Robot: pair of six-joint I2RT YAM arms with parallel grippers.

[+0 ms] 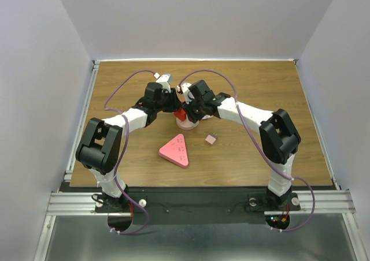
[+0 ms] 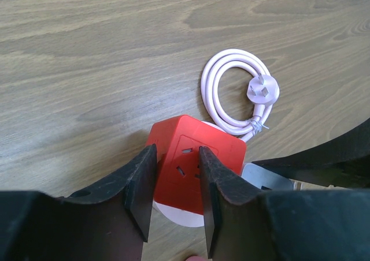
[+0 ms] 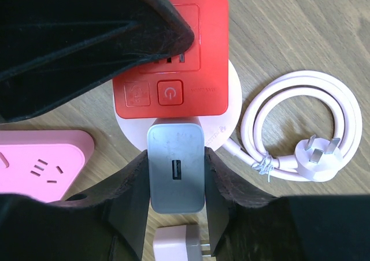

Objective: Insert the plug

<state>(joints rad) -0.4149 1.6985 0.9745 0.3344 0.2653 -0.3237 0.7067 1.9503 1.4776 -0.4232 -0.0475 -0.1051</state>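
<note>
We take the grey rectangular plastic charger plug [image 3: 176,197] to be the task's thing. It is clamped between the two fingers of the right gripper [image 3: 176,166], pinched across its narrow sides so that its broad face, the one with the USB slot, looks straight back at the wrist camera. That grip probably leaves the pin side pointing away from the camera, down toward the wooden table [image 1: 260,82], which would suit a push into a socket, though we cannot see the pins themselves. Its long axis runs toward the red cube-shaped socket block [image 3: 202,53]. Its far short end lies just beside the block's edge, over the white round base [image 3: 222,131] and not yet over the socket holes. The left gripper [image 2: 176,160] hangs over the block with its fingers apart, the socket face showing in the gap. We judge it is there to steady the block, but we cannot tell whether it touches. The coiled pale cord [image 2: 217,93] lies beside the block, while the pink triangular power strip [image 1: 175,150] and a small pink plug [image 1: 211,138] sit nearer the arm bases.
</note>
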